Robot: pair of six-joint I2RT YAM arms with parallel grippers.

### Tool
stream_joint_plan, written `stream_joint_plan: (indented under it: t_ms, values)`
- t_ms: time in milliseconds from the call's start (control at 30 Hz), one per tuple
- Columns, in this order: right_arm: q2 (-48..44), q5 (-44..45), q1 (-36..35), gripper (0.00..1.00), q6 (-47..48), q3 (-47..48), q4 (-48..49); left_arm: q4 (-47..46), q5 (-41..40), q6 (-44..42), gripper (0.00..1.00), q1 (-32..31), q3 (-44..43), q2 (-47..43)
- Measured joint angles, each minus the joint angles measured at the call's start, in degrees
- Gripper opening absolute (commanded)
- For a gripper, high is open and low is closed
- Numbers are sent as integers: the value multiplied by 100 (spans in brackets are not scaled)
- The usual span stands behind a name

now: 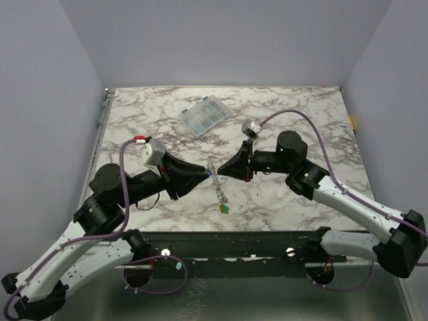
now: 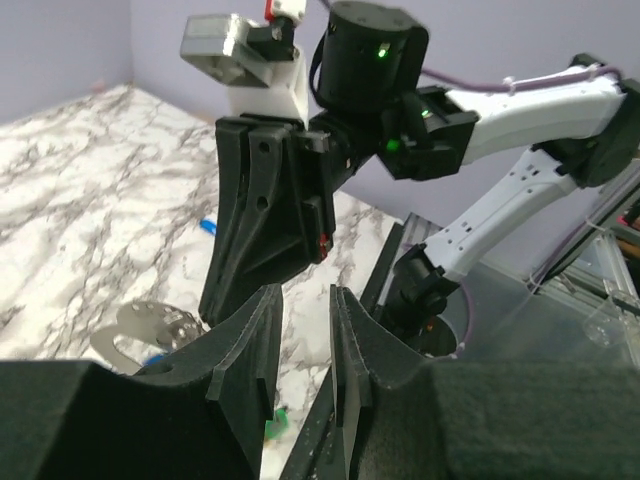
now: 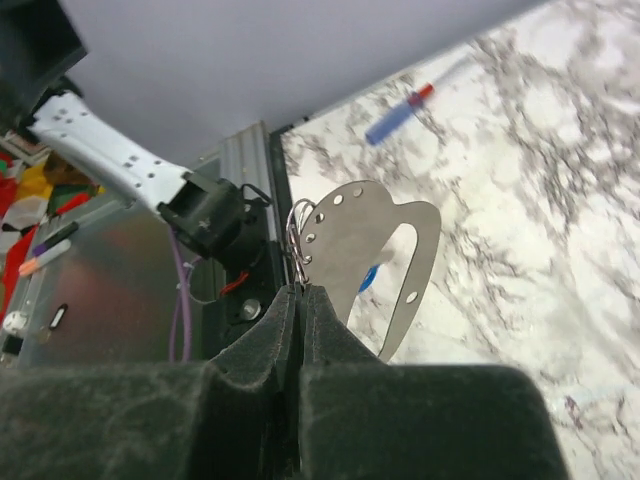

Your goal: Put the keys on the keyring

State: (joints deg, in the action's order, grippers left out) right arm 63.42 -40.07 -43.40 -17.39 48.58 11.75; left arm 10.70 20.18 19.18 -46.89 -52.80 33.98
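The left gripper (image 2: 305,300) is seen with its jaws set partly apart and nothing shown between them, its tips close in front of the right gripper (image 3: 298,290). Between the two arms, over the near middle of the marble table (image 1: 301,114), the keyring (image 3: 335,245) is held up off the surface. It is a thin, flat, pale loop pierced with small holes; a blue key (image 3: 368,278) shows at its cut-out, and a green key (image 1: 226,208) is seen near its lower end. The right gripper is clamped shut on the ring's edge, where fine wire coils stand up from between the tips. The ring is judged light, stiff and slick, likely to swivel in a pinch, so a hold flat across its rim is advised; the keys are judged tiny and loose, best pinched by their plastic heads. Whether either key is threaded on cannot be told, no yellow key is made out, and the ring's lower part is cut off by the fingers in both wrist views
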Motion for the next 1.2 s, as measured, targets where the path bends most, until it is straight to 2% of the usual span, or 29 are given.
stream_joint_plan:
  t_ms: [67,267,400,633,900,967,1100,1200]
  values:
    - [203,205,2,1,-90,188,-374,20,-164,92,28,0,133,52]
    - [691,282,120,1,-485,396,-1088,-247,-791,682,36,0,911,568]
    - [903,118,282,1,-765,352,-1292,-461,-957,1027,37,0,1405,905]
    - [914,-173,448,1,-848,214,-1294,-1307,-957,1436,38,0,2107,713]
    - [890,-588,448,1,-221,15,-1268,-2111,-957,1534,39,0,2837,203]
    - [837,-608,448,1,-127,9,-1270,-2256,-957,1543,45,0,2865,190]
    - [756,-590,446,1,-72,22,-1272,-2465,-957,1534,67,0,2900,146]
    - [754,-435,448,1,-120,105,-1322,-2677,-1010,1537,73,-13,3058,74]
